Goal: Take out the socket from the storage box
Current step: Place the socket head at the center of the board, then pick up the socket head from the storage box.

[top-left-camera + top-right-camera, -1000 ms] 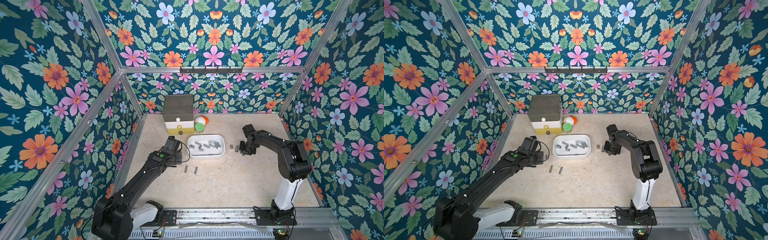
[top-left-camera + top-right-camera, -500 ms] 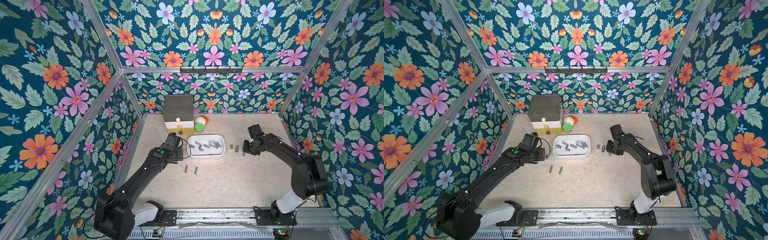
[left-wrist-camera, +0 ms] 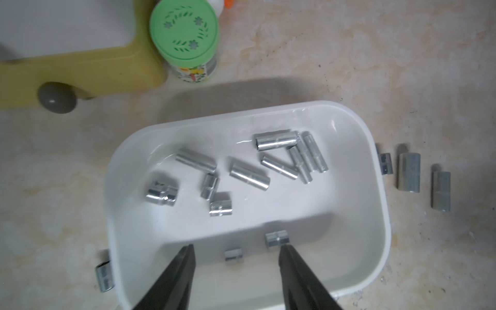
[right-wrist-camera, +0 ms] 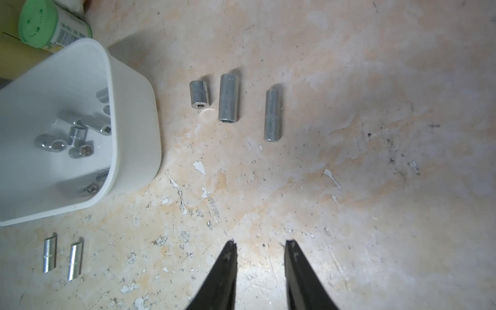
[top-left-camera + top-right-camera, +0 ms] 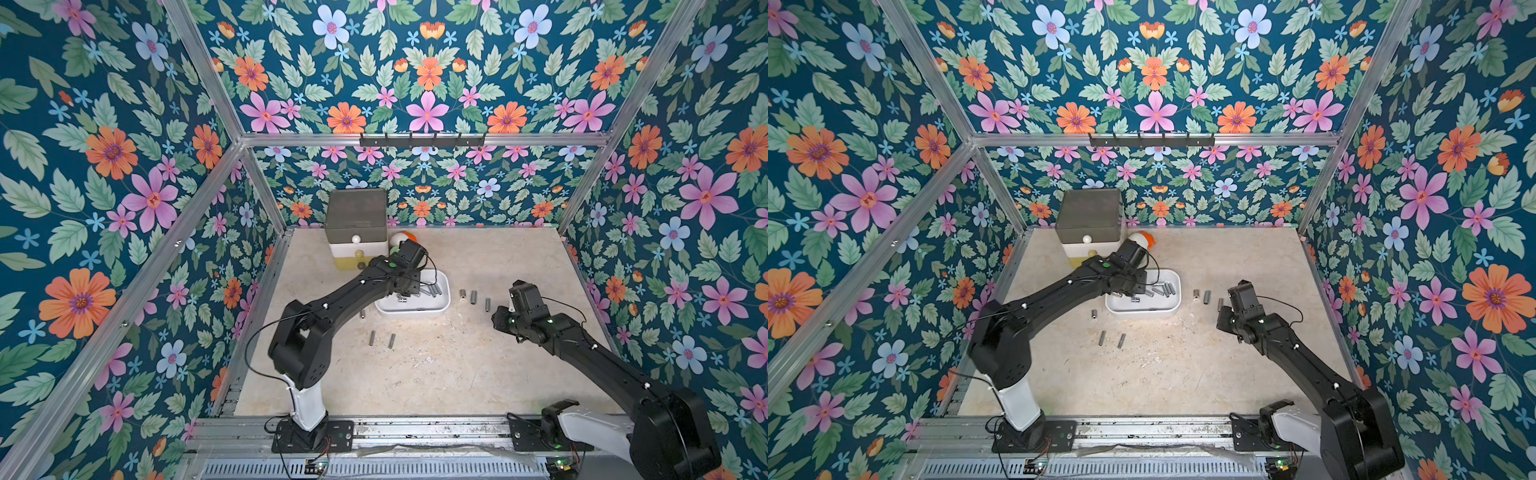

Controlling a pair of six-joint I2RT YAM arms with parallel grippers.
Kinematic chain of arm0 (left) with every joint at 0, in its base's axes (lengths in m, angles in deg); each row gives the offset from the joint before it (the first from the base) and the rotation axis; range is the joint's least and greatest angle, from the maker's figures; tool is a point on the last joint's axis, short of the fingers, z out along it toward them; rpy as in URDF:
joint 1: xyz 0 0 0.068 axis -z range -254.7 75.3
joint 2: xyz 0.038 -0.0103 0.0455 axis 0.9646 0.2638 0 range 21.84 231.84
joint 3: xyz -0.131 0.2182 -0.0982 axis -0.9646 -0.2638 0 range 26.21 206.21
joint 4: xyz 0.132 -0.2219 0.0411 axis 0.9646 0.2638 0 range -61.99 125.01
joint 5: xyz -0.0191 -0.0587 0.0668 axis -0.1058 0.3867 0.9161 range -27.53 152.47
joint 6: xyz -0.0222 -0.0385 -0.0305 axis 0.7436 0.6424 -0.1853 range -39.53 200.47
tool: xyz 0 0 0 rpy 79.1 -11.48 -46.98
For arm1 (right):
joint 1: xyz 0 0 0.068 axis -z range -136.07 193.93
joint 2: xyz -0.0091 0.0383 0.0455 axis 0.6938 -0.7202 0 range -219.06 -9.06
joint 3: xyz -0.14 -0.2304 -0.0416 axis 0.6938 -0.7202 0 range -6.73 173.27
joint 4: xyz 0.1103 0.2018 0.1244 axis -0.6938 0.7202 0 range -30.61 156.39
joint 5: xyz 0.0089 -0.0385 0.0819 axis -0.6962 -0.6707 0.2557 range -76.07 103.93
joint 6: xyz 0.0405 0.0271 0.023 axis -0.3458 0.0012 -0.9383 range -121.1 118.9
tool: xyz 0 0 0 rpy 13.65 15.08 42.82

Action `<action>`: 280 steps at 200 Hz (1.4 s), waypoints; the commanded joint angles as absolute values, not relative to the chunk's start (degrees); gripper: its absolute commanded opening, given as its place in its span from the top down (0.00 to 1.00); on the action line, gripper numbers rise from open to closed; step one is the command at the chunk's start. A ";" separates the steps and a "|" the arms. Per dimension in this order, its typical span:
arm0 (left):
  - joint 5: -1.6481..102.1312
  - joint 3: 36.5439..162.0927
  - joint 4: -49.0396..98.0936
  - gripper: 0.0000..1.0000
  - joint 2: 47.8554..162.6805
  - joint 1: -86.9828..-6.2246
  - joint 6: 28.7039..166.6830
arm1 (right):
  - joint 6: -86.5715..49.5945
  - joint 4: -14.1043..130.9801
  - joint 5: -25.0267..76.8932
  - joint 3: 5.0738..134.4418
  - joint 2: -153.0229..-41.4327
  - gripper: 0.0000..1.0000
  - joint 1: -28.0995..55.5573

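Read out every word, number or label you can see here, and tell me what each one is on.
No text here is legible.
Jar: barcode and small print on its label, too blurred to read.
Lid: leaf and flower pattern only, no words.
Sockets: any stamped marks are too blurred to read.

A grey, white and yellow drawer tower (image 5: 355, 216) stands at the back of the scuffed beige bench (image 5: 457, 374). A green-lidded jar (image 3: 185, 32) sits just beside it, with possibly a white-and-orange bottle (image 5: 405, 237) behind.
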State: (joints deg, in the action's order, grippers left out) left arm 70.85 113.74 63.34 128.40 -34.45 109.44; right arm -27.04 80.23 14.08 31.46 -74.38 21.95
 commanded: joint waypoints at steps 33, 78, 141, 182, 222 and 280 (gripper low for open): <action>76.13 121.37 64.84 0.42 139.57 -33.65 125.06 | -27.89 77.52 14.14 30.45 -73.29 0.65 21.87; 77.07 120.78 61.70 0.41 142.03 -33.55 131.35 | -27.56 76.49 15.03 29.89 -74.43 0.65 21.82; 76.92 121.10 62.11 0.43 145.10 -33.07 134.74 | -27.56 76.53 16.15 29.84 -76.03 0.65 21.81; 78.24 121.87 62.55 0.45 147.61 -33.07 136.00 | -27.56 76.58 16.91 29.74 -77.17 0.65 21.80; 78.36 123.52 63.22 0.46 150.44 -33.05 136.20 | -27.65 76.44 17.36 29.47 -77.18 0.65 21.79; 78.38 124.45 63.69 0.67 153.10 -33.15 135.50 | -27.82 76.31 17.63 29.10 -76.90 0.65 21.74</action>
